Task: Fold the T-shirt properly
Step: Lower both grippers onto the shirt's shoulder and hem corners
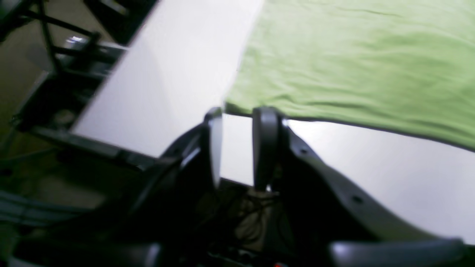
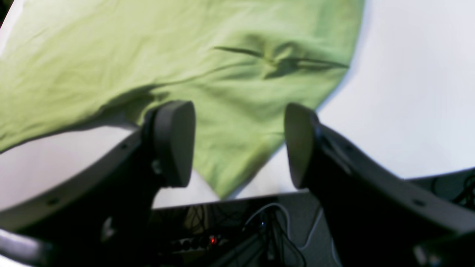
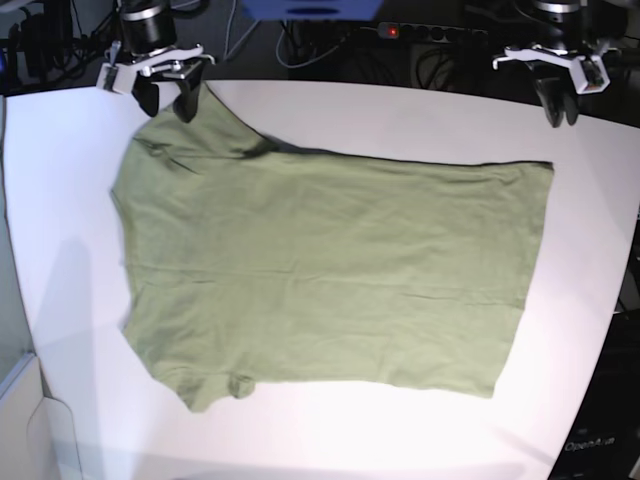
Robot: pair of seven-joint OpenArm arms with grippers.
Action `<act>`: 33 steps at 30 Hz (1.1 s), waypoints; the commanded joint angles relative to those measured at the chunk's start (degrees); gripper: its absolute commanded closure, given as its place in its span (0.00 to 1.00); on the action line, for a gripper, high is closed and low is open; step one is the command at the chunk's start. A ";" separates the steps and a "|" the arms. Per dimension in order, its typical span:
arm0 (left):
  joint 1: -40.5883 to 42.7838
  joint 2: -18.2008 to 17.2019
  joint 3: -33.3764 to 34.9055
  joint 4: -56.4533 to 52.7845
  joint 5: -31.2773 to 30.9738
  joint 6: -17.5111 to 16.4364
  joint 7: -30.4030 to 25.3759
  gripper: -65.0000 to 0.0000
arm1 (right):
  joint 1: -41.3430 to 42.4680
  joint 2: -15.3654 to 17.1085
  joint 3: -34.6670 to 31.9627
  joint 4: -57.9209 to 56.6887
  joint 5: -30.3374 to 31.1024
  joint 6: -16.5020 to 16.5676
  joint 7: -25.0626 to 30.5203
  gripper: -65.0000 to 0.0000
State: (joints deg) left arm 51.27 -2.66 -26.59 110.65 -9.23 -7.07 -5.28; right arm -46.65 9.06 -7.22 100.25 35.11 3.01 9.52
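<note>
The olive-green T-shirt (image 3: 320, 260) lies spread flat and sideways on the white table (image 3: 400, 110), lightly wrinkled. At the far left corner of the table, my right gripper (image 3: 167, 100) hovers over the shirt's far sleeve. In the right wrist view this gripper (image 2: 239, 126) is wide open, and the sleeve's point (image 2: 230, 163) lies below the gap. My left gripper (image 3: 560, 112) hangs at the far right, just beyond the shirt's hem corner. The left wrist view shows that gripper (image 1: 239, 115) with a narrow gap and nothing in it, right at the cloth's corner (image 1: 237, 105).
Behind the table's far edge sit a power strip (image 3: 440, 32) with a red light and tangled cables (image 2: 274, 222). A dark frame (image 1: 74, 85) stands beside the table's right end. Bare white tabletop surrounds the shirt except where the far sleeve's point reaches the table's far edge.
</note>
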 commanded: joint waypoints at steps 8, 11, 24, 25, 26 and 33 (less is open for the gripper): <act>0.82 -0.38 -0.71 0.95 -0.04 0.26 -1.45 0.78 | 0.98 -0.49 0.15 -4.47 0.54 0.82 1.25 0.42; 0.65 -0.38 -0.71 0.95 -0.04 0.26 -1.45 0.78 | 1.60 -1.19 0.06 -6.40 0.54 0.82 1.25 0.42; 0.38 -0.64 -0.80 0.87 -0.04 0.26 -1.36 0.78 | 3.44 -1.28 -2.84 -6.66 0.54 0.91 1.25 0.57; 0.38 -0.64 -0.80 0.87 0.05 0.26 -1.36 0.78 | 3.53 -1.28 -2.84 -6.66 0.54 0.91 1.25 0.64; 0.29 -0.64 -0.80 0.87 0.05 0.26 -0.74 0.78 | 3.53 -1.28 -2.84 -6.66 0.54 0.91 1.25 0.73; -3.66 -2.49 -0.80 0.95 -0.13 0.26 10.77 0.78 | 4.32 -1.02 -2.84 -6.66 0.54 0.91 1.25 1.00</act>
State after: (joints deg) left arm 46.72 -4.84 -27.14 110.63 -9.26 -7.05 7.09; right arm -42.06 7.77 -10.11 92.84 35.18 3.20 9.61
